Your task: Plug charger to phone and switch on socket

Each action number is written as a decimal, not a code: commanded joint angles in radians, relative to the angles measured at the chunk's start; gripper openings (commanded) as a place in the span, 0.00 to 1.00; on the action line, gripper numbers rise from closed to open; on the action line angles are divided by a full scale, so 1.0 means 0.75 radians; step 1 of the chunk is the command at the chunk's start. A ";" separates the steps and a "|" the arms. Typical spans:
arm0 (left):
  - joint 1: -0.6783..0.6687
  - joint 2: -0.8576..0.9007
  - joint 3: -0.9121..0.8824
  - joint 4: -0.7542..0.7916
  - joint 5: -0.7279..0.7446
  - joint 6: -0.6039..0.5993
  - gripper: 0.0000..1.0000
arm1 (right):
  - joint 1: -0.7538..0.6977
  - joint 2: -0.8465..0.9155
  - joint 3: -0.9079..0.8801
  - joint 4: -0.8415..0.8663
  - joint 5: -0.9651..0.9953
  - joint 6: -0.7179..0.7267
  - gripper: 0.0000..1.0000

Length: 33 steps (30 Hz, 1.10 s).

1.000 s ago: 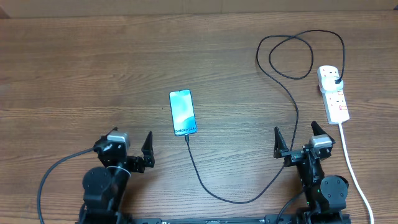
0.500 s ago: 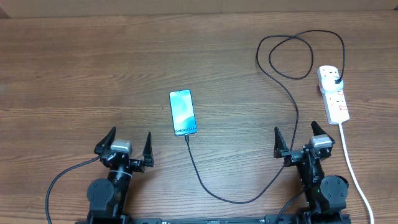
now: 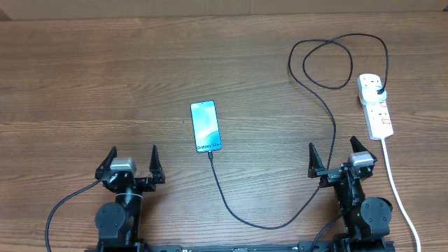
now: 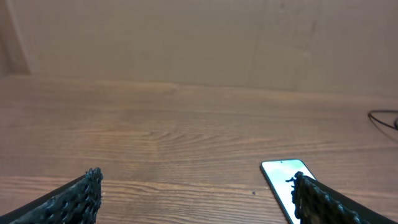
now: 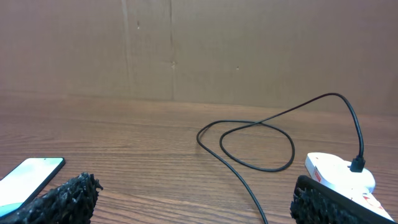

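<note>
The phone (image 3: 206, 126) lies screen up at the table's middle, its screen lit. The black charger cable (image 3: 329, 105) has its tip at the phone's near end, loops along the front, then curls at the back right to a white charger plugged into the white socket strip (image 3: 375, 106). My left gripper (image 3: 131, 160) is open and empty at the front left, well left of the phone, which shows in the left wrist view (image 4: 283, 177). My right gripper (image 3: 334, 155) is open and empty at the front right, straddling the cable (image 5: 249, 165), with the strip (image 5: 339, 174) just right.
The strip's thick white cord (image 3: 395, 189) runs down the right side past my right arm to the front edge. A brown cardboard wall (image 5: 186, 50) stands behind the table's far edge.
My left gripper has turned and shifted left, away from the phone, and its fingers now point straight back. The right arm, phone, cable and strip have not moved.
</note>
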 commanded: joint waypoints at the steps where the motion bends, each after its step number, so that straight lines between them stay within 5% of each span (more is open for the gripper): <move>1: 0.008 -0.017 -0.007 0.004 -0.102 -0.092 1.00 | 0.004 -0.011 -0.014 0.009 0.008 -0.002 1.00; 7: 0.008 -0.017 -0.006 -0.002 -0.070 0.051 1.00 | 0.004 -0.011 -0.014 0.009 0.008 -0.002 1.00; 33: 0.006 -0.017 -0.006 0.003 -0.051 0.050 1.00 | 0.004 -0.011 -0.014 0.009 0.008 -0.002 1.00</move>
